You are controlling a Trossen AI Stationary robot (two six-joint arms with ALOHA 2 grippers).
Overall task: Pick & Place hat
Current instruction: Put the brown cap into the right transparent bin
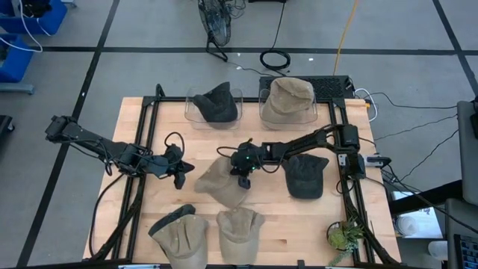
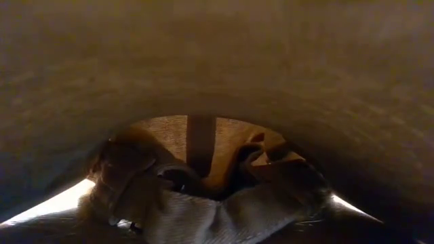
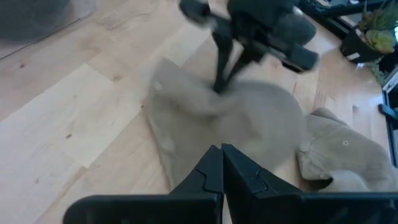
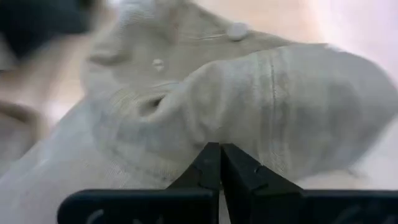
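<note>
A tan hat point(image 1: 222, 184) lies crumpled on the wooden table's middle; it also shows in the left wrist view point(image 3: 249, 124). My right gripper point(image 1: 240, 173) reaches in from the table's right and is shut on its cloth point(image 4: 219, 152). My left gripper point(image 1: 181, 170) hovers just left of the hat, shut and holding nothing point(image 3: 221, 155). The low view is almost wholly blocked by tan cloth close to the camera. My right gripper pinches a raised fold of the hat's crown cloth point(image 4: 214, 134) between its two fingers. The fingers come slanting down from the table's right side. The hat rests on the table, its cloth puckered up toward the fingertips point(image 3: 219, 84).
Two clear bins stand at the far edge, one with a dark hat point(image 1: 216, 104), one with a tan hat point(image 1: 290, 99). A dark cap point(image 1: 306, 176) lies right of the middle. Two tan hats point(image 1: 181, 235) point(image 1: 240, 228) lie near the front edge, a small plant point(image 1: 343, 235) at the front right.
</note>
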